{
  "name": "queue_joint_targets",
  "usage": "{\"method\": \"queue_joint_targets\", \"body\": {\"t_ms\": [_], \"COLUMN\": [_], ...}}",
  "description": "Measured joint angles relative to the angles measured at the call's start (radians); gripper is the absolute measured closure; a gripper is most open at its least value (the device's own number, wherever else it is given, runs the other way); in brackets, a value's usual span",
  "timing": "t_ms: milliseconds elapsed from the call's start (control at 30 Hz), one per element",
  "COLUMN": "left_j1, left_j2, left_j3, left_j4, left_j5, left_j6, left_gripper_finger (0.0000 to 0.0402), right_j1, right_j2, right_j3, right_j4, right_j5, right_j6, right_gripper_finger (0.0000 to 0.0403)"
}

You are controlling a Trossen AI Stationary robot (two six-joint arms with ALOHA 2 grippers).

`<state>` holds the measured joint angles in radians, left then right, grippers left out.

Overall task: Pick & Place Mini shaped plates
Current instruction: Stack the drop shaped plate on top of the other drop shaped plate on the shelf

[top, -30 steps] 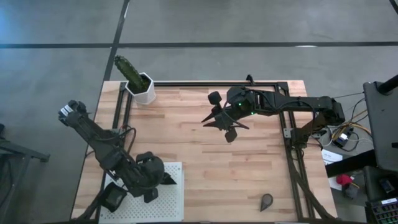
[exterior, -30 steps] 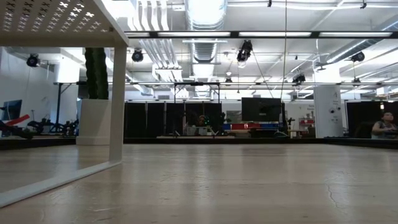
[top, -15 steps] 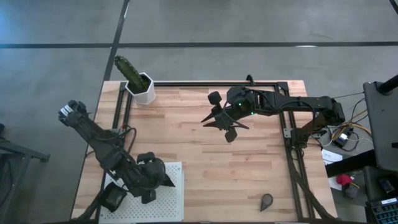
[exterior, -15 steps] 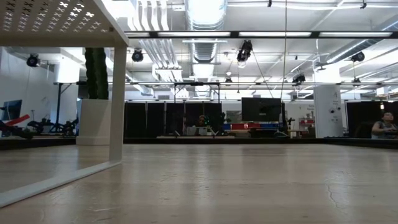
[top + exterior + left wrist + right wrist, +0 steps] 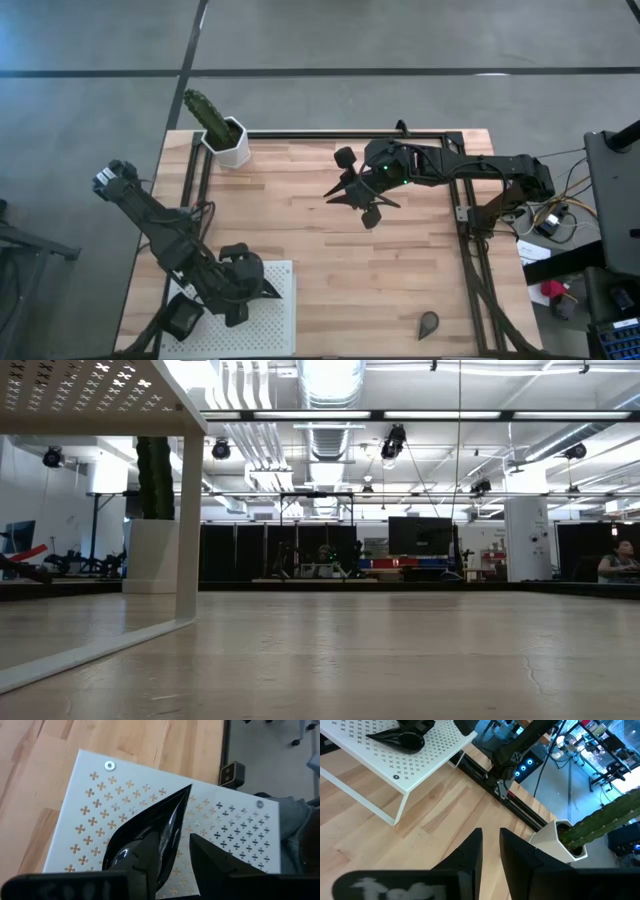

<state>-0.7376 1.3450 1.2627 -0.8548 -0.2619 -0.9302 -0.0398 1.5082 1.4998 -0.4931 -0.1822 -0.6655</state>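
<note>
A glossy black teardrop mini plate [image 5: 165, 815] lies flat on the white perforated board [image 5: 95, 795] at the table's near left. Its pointed end faces away from my left gripper [image 5: 182, 845], which is open and slants down over the plate's round end. The right wrist view also shows this plate [image 5: 400, 740] on the raised board [image 5: 370, 757]. A second teardrop plate [image 5: 428, 323] lies on the bare wood near the front right. Above the table's far middle hangs my right gripper [image 5: 490, 832], fingers a little apart with nothing between them. My left gripper comes at the plate slanting down from the far left. One finger [image 5: 142, 865] stands over the plate's round end [image 5: 125, 852], the other [image 5: 215, 860] beside it over the board. I cannot tell whether the finger touches the plate.
A white hexagonal pot with a green cactus [image 5: 222, 135] stands at the far left corner. The board stands on white legs [image 5: 187, 510] above the wood. A black frame rail [image 5: 465, 215] runs along the table's right and far sides. Bare wood [image 5: 330, 270] spans the middle.
My left gripper has rolled a little in place above the white board, and the teardrop plate's pointed end under it has shifted slightly. My right arm has kept still.
</note>
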Motion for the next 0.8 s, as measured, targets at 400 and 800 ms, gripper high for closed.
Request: {"method": "queue_joint_targets", "body": {"t_ms": [400,800], "left_j1": [-0.001,0.033], "left_j2": [-0.019,-0.016], "left_j3": [0.022,-0.005], "left_j4": [-0.076,-0.071], "left_j5": [0.235,0.242], "left_j6": [0.170,0.241], "left_gripper_finger": [0.0302,0.0303], "right_j1": [0.000,0.000], "right_j2": [0.000,0.000], "right_j3": [0.000,0.000], "right_j4": [-0.003,-0.005], "right_j5": [0.000,0.000], "right_j6": [0.000,0.000], "right_gripper_finger": [0.0332,0.0334]}}
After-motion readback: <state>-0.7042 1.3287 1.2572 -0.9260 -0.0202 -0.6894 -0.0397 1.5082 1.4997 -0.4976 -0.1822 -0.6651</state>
